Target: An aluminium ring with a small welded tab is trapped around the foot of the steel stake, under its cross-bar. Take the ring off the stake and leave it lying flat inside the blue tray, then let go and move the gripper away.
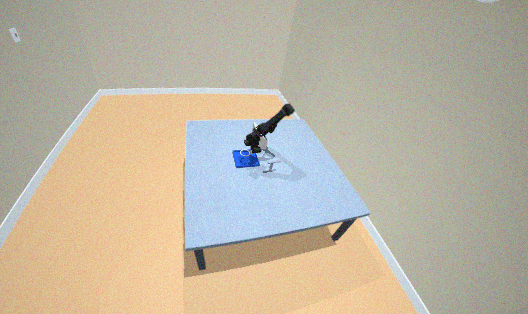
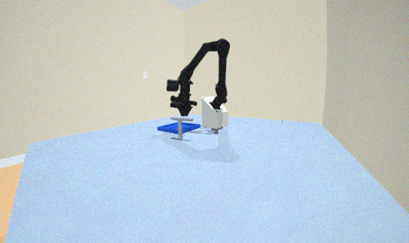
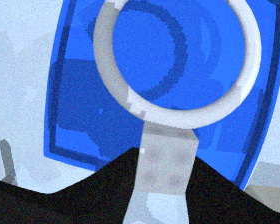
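A table point(image 1: 255, 200) point(image 2: 221, 186) with a pale blue top takes up the most room, dark legs showing beneath its near edge in the top view. On it stands the black six-joint arm point(image 1: 276, 118) point(image 2: 222, 70), rising from a white base housing point(image 2: 211, 116); in the exterior view its upper link reaches across and its forearm slopes down toward the tray side. Next in size comes the blue tray point(image 1: 237, 164) point(image 2: 164, 129) point(image 3: 56, 110), a shallow square with a low raised rim, lying flat on the table top. The steel stake point(image 1: 270, 166) point(image 2: 180, 131) stands upright just beside the tray, apart from it in the top view, its cross-bar point(image 2: 181, 118) lying level across the top of the post; in the exterior view it overlaps the tray from the front. The gripper point(image 1: 255, 150) point(image 2: 185, 114) point(image 3: 163, 159) points downward, its fingers partly closed and clamped on the welded tab point(image 3: 167, 157) of the aluminium ring. The aluminium ring point(image 1: 250, 152) point(image 3: 103, 45) is off the stake, held out from the fingers above the blue tray, and its round shadow falls on the tray floor inside the rim. In the wrist view the ring's far edge runs out of the picture. Smallest is the tab, a flat grey plate with faint round spots on its face, joined to the ring's near edge.
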Available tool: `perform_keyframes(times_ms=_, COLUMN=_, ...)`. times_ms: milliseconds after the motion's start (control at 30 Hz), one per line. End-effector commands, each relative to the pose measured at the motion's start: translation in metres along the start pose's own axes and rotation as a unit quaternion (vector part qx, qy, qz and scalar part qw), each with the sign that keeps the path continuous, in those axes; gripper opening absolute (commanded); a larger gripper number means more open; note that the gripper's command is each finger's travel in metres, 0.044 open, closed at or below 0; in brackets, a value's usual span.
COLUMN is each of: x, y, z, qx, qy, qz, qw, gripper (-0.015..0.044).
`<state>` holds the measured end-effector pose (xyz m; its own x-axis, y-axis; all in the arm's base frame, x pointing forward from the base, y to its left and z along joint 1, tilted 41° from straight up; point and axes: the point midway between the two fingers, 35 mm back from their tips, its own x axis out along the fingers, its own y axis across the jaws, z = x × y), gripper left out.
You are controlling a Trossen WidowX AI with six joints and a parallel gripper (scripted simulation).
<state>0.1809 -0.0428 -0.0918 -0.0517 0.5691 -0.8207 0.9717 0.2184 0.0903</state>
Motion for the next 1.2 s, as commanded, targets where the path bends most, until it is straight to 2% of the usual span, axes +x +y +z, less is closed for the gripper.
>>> perform_keyframes(times_ms=0, x=0.002, y=-0.005, z=0.002, qx=-0.007, qy=0.003, qz=0.003, qw=1.000, gripper=0.0000)
perform_keyframes(times_ms=200, x=0.029, y=-0.004, z=-0.001, qx=-0.007, qy=0.004, qz=0.003, qw=1.000, gripper=0.0000)
perform_keyframes(times_ms=333, x=0.032, y=-0.005, z=-0.002, qx=-0.007, qy=0.004, qz=0.003, qw=1.000, gripper=0.0000)
perform_keyframes(times_ms=833, x=0.027, y=-0.005, z=-0.002, qx=-0.009, qy=0.004, qz=0.000, qw=1.000, gripper=0.0394)
perform_keyframes(times_ms=900, x=0.018, y=-0.003, z=0.001, qx=-0.009, qy=0.003, qz=0.000, qw=1.000, gripper=0.0440)
perform_keyframes(times_ms=1067, x=-0.061, y=-0.004, z=0.010, qx=-0.008, qy=0.002, qz=-0.001, qw=1.000, gripper=0.0440)
perform_keyframes(times_ms=1167, x=-0.072, y=-0.006, z=0.009, qx=-0.008, qy=0.002, qz=-0.001, qw=1.000, gripper=0.0440)
